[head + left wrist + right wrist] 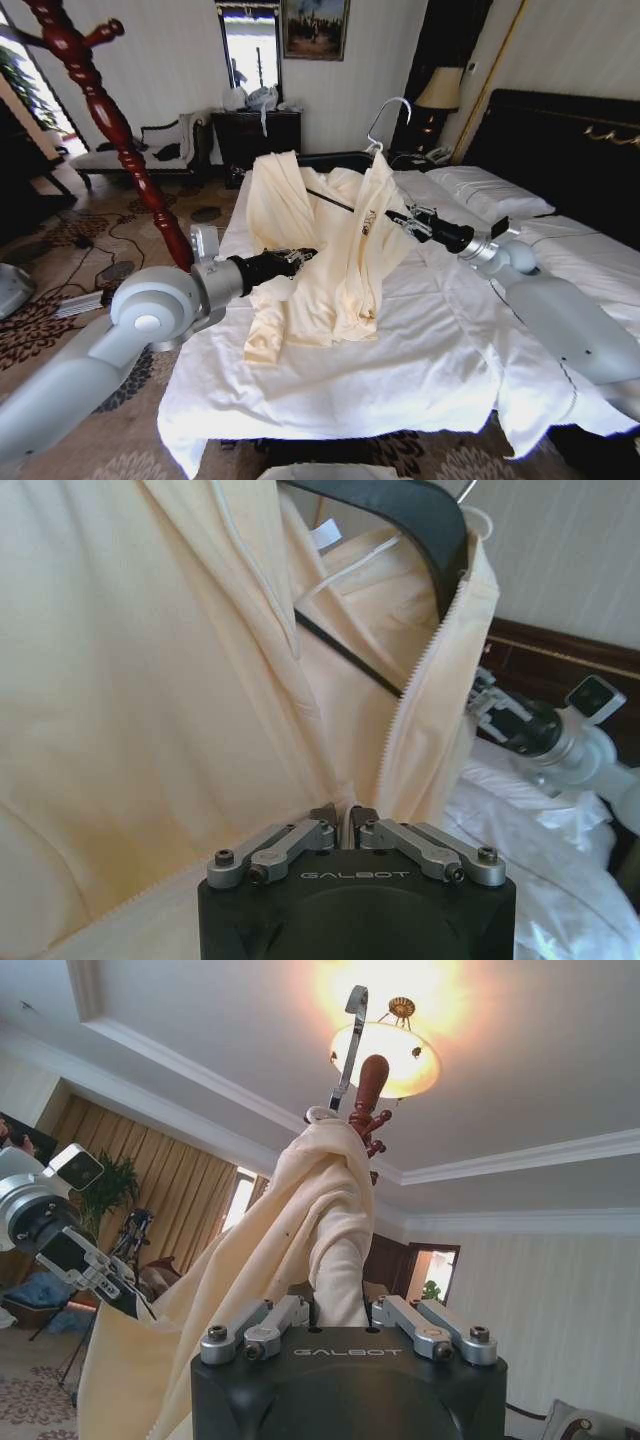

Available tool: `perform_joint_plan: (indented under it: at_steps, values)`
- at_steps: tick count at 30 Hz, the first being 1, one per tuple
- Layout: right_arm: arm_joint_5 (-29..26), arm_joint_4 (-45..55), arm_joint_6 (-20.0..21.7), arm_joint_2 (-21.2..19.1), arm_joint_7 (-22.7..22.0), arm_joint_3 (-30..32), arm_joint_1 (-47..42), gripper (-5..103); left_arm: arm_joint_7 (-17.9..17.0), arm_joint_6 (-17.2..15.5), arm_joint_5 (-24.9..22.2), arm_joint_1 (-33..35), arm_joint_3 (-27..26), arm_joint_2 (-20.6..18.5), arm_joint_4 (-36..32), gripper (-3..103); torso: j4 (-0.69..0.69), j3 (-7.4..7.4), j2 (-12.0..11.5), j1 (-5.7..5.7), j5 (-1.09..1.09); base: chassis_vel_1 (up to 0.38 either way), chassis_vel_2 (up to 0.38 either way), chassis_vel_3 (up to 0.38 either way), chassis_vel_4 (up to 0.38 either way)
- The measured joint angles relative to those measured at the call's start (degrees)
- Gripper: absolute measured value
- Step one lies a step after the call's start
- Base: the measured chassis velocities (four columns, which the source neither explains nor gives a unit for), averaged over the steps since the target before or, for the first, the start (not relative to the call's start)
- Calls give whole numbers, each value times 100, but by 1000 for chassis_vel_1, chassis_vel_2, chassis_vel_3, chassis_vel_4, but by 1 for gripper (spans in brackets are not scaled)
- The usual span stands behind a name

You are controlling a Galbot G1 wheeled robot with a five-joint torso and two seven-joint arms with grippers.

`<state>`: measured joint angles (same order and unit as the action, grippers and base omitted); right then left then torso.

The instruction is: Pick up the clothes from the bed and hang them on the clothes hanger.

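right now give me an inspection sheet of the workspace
surface: bed, white duvet rumpled, pillows by the dark headboard
job's things: clothes lifted above the duvet, lower part resting on it; clothes hanger already inside the collar, silver hook sticking up free
clutter: nothing seen on the bed
grippers: left gripper shut on the clothes at the front edge; right gripper shut on the clothes near the shoulder
cables: dark cords across the carpet left of the bed
surroundings: red wooden coat stand to the left, dresser, lamp, bench by the wall
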<state>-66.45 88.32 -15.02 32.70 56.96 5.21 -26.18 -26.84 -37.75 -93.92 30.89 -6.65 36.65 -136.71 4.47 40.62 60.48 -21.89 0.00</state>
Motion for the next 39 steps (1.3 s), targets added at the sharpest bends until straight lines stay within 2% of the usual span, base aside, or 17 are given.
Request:
perform_joint_plan:
  at_steps: [2,3,4,5,9,12,15,16,18,21,24,32,33,39]
  values:
    - [38,26,0,-30,-2,6,-34,21,-173,-108,21,139,-152,-141,-130,20,-2,0,0,0,0,0,0,0,0]
    - [51,27,0,-41,-2,9,-53,21,-234,-145,26,183,-193,-187,-181,20,-2,0,0,1,0,0,0,0,0]
    - [78,28,0,-78,-4,22,-92,21,-399,-203,67,295,-264,-293,-327,26,-2,0,0,0,0,0,0,0,0]
    - [78,28,0,-78,-4,22,-92,21,-399,-203,67,295,-264,-293,-327,26,-2,0,0,0,0,0,0,0,0]
    - [219,-9,0,-243,-16,29,-146,21,-1188,-353,-83,518,-484,-531,-666,47,0,0,1,1,1,0,0,0,0]
    - [257,-24,-1,-317,-8,15,-158,21,-1391,-335,-249,551,-659,-563,-685,53,0,0,0,1,1,0,0,0,0]
    - [297,-8,-9,-432,30,-2,-189,21,-1772,-55,-295,480,-975,-489,-685,69,0,0,0,0,0,0,0,0,0]
    - [297,-8,-9,-432,30,-2,-189,21,-1772,-55,-295,480,-975,-489,-685,69,0,0,0,0,0,0,0,0,0]
    - [346,30,-21,-494,57,-36,-205,21,-1922,125,-184,418,-1094,-447,-682,80,1,-1,0,1,1,0,0,0,0]
    - [449,61,-44,-513,77,-87,-209,21,-1954,200,-145,350,-1125,-397,-670,85,0,-1,0,1,0,0,0,0,0]
    - [567,88,-71,-416,102,-182,-180,21,-1963,256,-24,209,-987,-236,-491,98,0,0,0,1,1,0,0,0,0]
    - [609,144,-74,-222,101,-301,-83,21,-1921,264,118,123,-699,126,-11,100,-2,0,0,0,0,0,0,0,0]
    - [612,154,-74,-222,101,-302,-83,21,-1892,264,118,108,-673,176,47,103,-1,0,0,0,0,0,0,0,0]
    - [650,182,-83,-227,116,-319,-103,21,-1765,264,98,-275,-384,467,305,93,0,0,0,0,0,0,0,0,0]
